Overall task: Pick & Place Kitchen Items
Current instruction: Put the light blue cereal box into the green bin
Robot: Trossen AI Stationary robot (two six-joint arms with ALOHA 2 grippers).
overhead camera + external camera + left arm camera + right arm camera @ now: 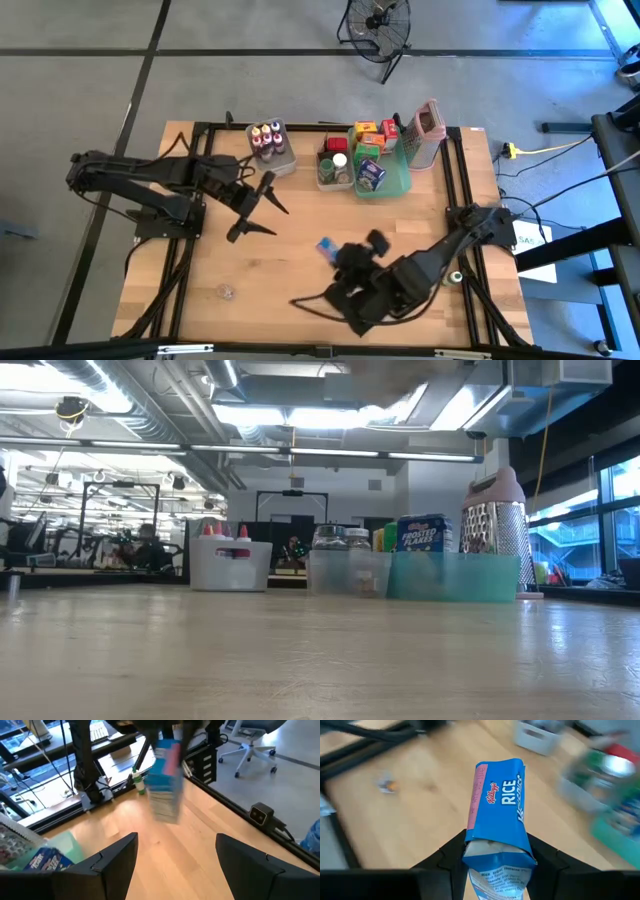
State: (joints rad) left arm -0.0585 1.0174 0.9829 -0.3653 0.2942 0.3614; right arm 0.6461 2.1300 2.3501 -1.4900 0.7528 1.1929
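Observation:
A small blue Rice Krispies box (497, 805) sits in my shut right gripper (345, 258), over the near middle of the table. The left wrist view shows the same box (165, 775) raised above the wood. My left gripper (262, 205) hangs open over the table's left middle, touching nothing; its fingers (112, 857) frame bare wood. Other kitchen items rest in containers at the far edge: red-capped bottles (268, 138) in a clear bin, jars (335, 165) in a second bin, boxes (372, 150) in the teal tray. My right gripper pinches the blue box between its two fingers (451, 854), one on each narrow side near the box's white-printed end (495, 852). The rest of the box sticks out forward past the fingertips. It is lifted clear of the table.
A grey grater with a pink rim (425, 130) stands right of the teal tray (398, 178). A tiny scrap (226, 291) lies near the table's near left corner. A small green bottle (456, 276) sits by the right frame rail. Bare wood (290, 270) spans the middle.

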